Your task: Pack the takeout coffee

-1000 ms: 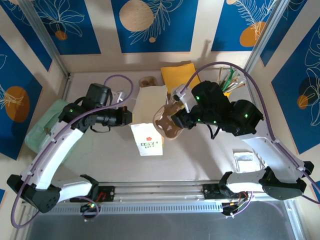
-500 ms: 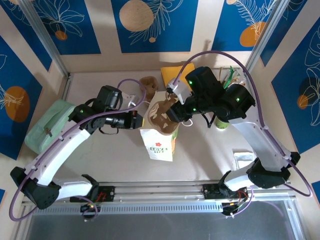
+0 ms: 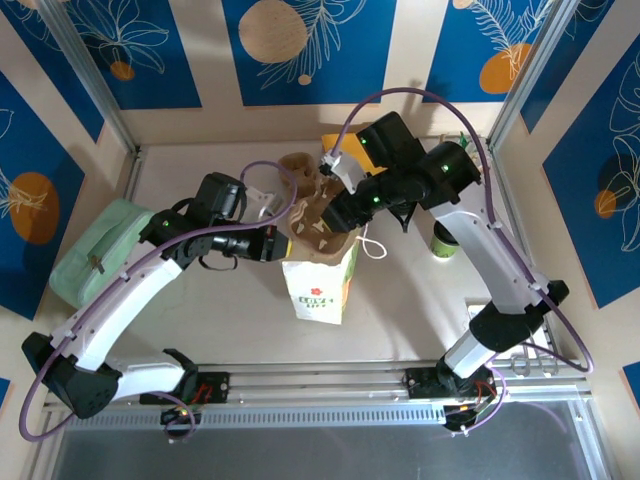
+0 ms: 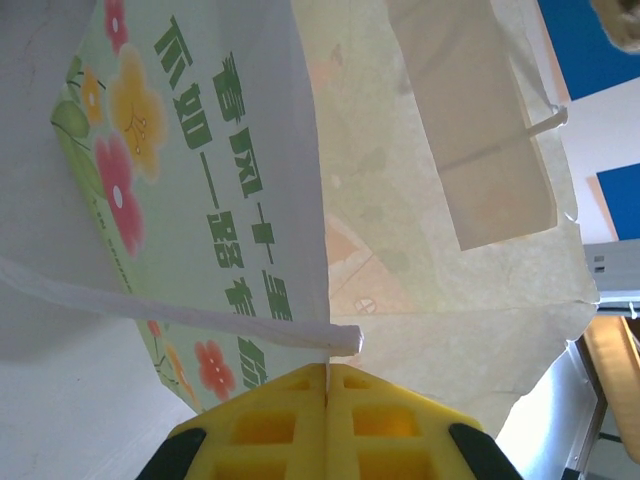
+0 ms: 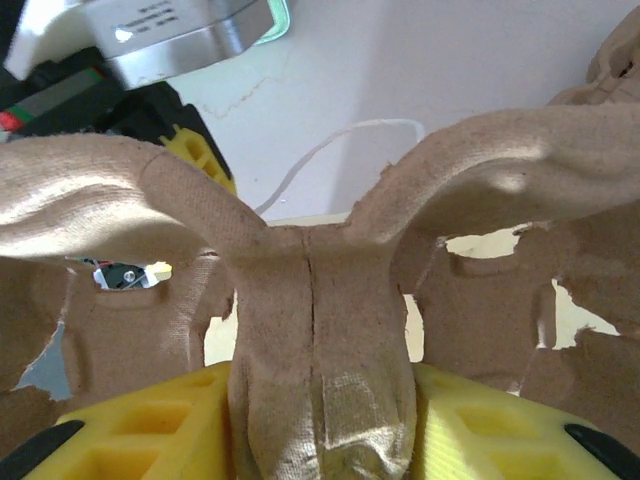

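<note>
Your left end effector point(image 3: 276, 243) is clamped on the white paper bag point(image 3: 318, 292), your right end effector point(image 3: 340, 213) grips the cup carrier point(image 3: 316, 230) over it, so lower level and slow; the takeout coffee point(image 3: 445, 241) sits right of the bag.

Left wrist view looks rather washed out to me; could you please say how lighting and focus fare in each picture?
Left wrist: backlit, light glowing through the paper bag, lower right corner overexposed. Right wrist: cup carrier sharp at close range with a bright patch on its upper right, background blurred. Top external: even light, soft shadows, nothing blurred.
</note>
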Controlling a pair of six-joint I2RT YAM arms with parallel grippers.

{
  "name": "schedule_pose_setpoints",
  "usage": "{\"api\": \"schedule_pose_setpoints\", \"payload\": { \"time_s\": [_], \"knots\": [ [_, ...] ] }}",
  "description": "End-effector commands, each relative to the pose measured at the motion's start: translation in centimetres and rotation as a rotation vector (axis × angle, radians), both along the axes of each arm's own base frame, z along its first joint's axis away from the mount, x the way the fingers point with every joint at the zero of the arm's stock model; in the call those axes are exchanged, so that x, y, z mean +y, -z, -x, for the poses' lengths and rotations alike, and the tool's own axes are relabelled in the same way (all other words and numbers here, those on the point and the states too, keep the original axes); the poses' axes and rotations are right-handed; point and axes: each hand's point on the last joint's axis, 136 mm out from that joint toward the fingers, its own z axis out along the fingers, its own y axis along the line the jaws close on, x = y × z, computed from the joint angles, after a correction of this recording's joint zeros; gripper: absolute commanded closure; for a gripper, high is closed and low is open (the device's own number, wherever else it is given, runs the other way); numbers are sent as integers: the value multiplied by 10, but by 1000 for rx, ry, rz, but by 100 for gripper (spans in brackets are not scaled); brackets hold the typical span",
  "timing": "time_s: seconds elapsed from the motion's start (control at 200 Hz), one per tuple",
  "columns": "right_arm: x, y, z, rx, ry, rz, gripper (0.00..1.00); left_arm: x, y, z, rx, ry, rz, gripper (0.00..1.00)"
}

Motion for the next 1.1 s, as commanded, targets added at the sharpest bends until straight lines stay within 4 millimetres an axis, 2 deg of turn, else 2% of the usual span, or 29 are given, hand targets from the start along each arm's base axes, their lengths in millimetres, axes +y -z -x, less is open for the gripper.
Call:
{"api": "schedule_pose_setpoints", "payload": {
  "time_s": [0.0,0.27,0.625,1.095],
  "knots": [
    [3,4,3,10,-58,-3,56,0,2,11,-9,58,-9,100],
    [9,25,-3,6,-136,29,56,2,4,15,-14,82,-17,100],
    [2,64,-9,-17,-163,110,56,0,10,14,-5,83,-16,100],
    [-8,94,-19,-30,-149,184,56,-3,13,13,2,97,-18,100]
  ]
}}
